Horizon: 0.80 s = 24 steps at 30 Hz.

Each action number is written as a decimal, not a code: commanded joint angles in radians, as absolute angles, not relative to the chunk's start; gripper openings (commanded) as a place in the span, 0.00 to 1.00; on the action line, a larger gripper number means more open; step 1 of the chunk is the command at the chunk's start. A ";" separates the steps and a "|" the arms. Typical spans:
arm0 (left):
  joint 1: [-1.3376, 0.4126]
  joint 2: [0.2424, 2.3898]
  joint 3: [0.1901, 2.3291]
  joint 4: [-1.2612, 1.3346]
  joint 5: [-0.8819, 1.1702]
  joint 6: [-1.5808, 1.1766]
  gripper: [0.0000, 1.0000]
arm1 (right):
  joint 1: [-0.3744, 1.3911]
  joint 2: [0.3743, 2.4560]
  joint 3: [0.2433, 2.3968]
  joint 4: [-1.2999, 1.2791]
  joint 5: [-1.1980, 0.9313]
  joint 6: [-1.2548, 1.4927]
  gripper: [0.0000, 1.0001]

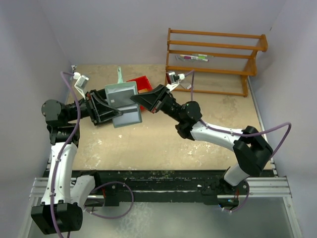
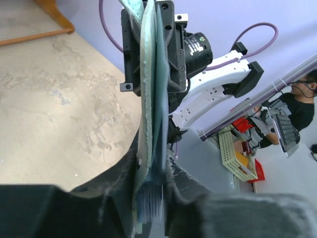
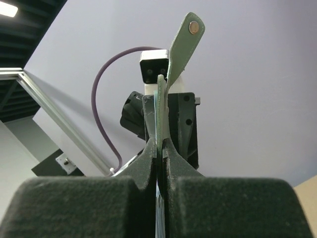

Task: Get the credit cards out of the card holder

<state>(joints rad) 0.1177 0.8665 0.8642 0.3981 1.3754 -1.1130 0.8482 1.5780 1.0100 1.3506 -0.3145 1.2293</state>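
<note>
I am watching the left gripper (image 1: 111, 106) reaching in from the left edge of the bench (image 1: 163, 144). Its fingers (image 2: 190, 198) are pressing narrow onto the card holder (image 1: 121, 93), pinching its left side. The holder is hanging off the surface, over the far-left part of the bench, flat face turned up toward the overhead camera.

Its long axis is running from the far edge toward the near edge, tilting slightly rightward as it comes nearer. The green strap (image 1: 120, 75) is pointing at the far edge. From the right wrist that strap (image 3: 184, 42) is angling up with a round metal snap (image 3: 193, 28) at its tip.

The credit cards (image 1: 130, 118) are inside the holder, its near leaf showing as a grey-blue rectangle. From the left wrist I am seeing their stacked edges (image 2: 151, 203) wedged between the pads, the holder (image 2: 151, 89) showing edge-on beyond them.

The right gripper (image 1: 141, 100) is coming in from the right and clamping tight on the holder's right edge. I cannot tell whether a card is also caught in that pinch.

A white label (image 2: 197, 47) on the right arm's black motor is carrying print too small for me to read.

A red item (image 1: 143, 83) is lying just behind the holder, near the far edge. A wooden rack (image 1: 213, 54) is standing at the far-right corner, with slim items (image 1: 195, 57) on a shelf.
</note>
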 commanded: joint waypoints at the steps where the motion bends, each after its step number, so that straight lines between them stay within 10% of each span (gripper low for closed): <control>1: 0.118 0.866 0.839 0.552 1.353 -1.237 0.20 | 0.861 1.568 0.961 1.495 -0.253 1.247 0.00; 5: 0.118 0.862 0.843 0.478 1.368 -1.195 0.01 | 0.848 1.566 0.951 1.457 -0.346 1.239 0.04; 9: 0.119 0.882 0.983 -0.015 1.384 -0.762 0.00 | 0.716 1.633 1.069 1.378 -0.744 1.234 0.49; 13: 0.118 0.961 1.129 -0.483 1.371 -0.381 0.00 | 0.658 1.717 1.190 1.316 -1.073 1.220 0.69; 24: 0.114 1.079 1.216 -0.825 1.307 -0.119 0.00 | 0.678 1.683 1.408 0.563 -0.982 0.657 0.71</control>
<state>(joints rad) 0.1165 1.0859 1.1667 -0.7330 1.3060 -0.2234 0.6609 1.7313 1.3426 0.7662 -0.9871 0.8597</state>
